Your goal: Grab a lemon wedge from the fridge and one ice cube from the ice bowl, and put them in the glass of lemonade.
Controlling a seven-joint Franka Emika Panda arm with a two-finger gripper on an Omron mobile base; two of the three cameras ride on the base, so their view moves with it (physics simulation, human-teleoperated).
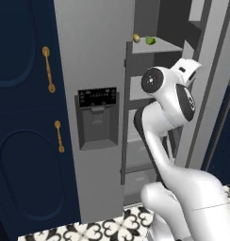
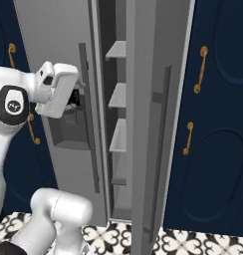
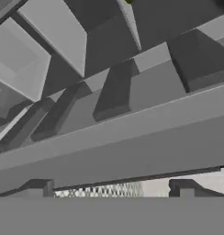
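While the gripper faces the fridge interior, its two fingertips stand apart with nothing between them. Up on a high shelf, the lemon wedge lies just beside a round yellow-brown fruit. Reaching up risks knocking shelf edges or the open door; the gap looks narrow.
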